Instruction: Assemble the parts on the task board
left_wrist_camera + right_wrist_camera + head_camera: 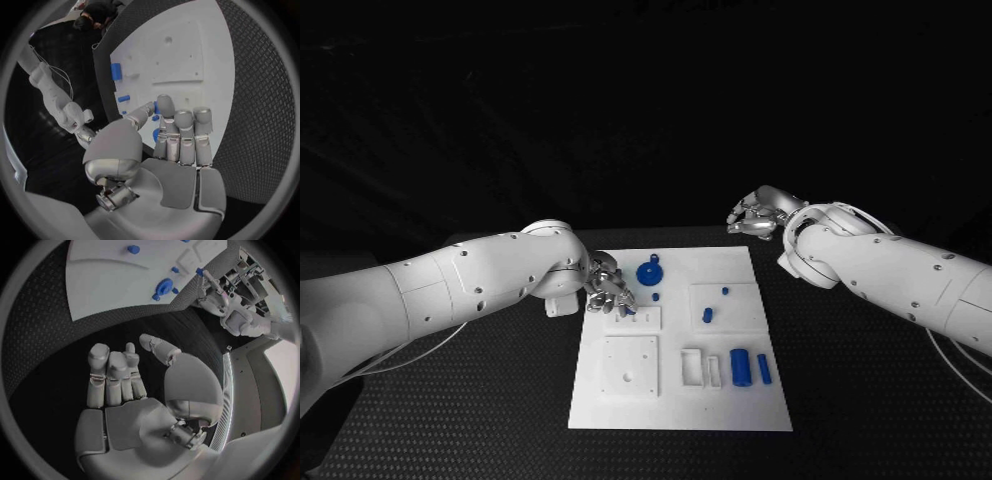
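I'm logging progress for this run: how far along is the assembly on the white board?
Early, by the look of it. Nothing plainly assembled: blue parts, including two cylinders and a round knobbed piece, lie loose on the task board. The left hand hovers over the board's far left, holding a small blue part; the right hand waits beyond the board, open.

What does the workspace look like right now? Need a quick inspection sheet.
Surface: black table, textured mat.
Job's things: white task board at the middle; blue round part near its far edge, small blue parts mid-board, blue cylinder and a slimmer blue part at the near right.
Clutter: nothing seen.
Hands: left hand over the board's far left corner, holding a small blue part; right hand off the board beyond its far right corner, holding nothing.
Cables: pale cable along the right arm.
Surroundings: dark.
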Controlling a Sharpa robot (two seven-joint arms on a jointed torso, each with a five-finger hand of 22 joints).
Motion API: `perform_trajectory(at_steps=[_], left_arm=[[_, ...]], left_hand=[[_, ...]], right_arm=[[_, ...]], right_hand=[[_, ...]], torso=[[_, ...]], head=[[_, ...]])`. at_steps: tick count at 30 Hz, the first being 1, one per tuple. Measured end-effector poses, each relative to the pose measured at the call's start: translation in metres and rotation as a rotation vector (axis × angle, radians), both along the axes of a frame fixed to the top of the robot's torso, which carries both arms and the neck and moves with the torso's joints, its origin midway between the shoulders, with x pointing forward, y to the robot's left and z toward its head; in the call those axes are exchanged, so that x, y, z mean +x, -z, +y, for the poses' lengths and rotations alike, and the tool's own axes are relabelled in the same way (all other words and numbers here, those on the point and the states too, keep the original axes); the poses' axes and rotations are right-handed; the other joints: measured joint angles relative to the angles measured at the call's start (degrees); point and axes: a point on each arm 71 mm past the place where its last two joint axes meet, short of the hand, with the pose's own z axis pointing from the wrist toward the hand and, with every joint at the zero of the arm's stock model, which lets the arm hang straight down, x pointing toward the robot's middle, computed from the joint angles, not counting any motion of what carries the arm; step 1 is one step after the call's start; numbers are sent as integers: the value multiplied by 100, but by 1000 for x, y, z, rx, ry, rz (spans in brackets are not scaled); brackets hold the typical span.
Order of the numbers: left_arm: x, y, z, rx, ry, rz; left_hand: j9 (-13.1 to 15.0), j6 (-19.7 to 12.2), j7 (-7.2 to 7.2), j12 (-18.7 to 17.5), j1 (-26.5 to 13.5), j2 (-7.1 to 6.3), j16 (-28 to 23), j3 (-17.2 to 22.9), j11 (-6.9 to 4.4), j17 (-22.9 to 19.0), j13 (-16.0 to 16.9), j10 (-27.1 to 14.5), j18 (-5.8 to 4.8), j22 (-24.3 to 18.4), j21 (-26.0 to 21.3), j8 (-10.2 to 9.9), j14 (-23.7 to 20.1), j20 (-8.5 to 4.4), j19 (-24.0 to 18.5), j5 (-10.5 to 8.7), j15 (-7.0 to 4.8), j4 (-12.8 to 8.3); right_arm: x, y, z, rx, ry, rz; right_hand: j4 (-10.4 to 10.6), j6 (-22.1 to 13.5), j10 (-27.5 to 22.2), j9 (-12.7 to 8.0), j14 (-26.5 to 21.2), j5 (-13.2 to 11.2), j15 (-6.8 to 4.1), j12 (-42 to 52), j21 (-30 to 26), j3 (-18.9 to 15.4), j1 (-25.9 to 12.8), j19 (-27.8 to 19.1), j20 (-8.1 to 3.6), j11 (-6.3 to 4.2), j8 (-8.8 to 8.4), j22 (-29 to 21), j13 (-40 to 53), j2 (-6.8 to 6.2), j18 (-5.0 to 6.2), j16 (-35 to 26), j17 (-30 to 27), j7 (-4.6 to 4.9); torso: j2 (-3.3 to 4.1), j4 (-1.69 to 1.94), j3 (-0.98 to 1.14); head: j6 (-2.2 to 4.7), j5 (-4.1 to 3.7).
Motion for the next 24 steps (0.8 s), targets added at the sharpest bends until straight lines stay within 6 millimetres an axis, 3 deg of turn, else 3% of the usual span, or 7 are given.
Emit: perform_trajectory(at_steps=[24], left_arm=[[5,1,-14,59,25,-24]], left_hand=[[70,0,0,24,0,0,27,-16,11,9,23,-11,-2,4,0,-21,0,0,0,46,0,-16]], right_arm=[[0,0,3,1,-4,1]], right_hand=[[0,2,0,4,0,-1,0,0,0,0,-23,7,-5,0,0,0,-5,23,0,0,3,-2]], torso=[[0,3,-3]], head=[[-40,-7]])
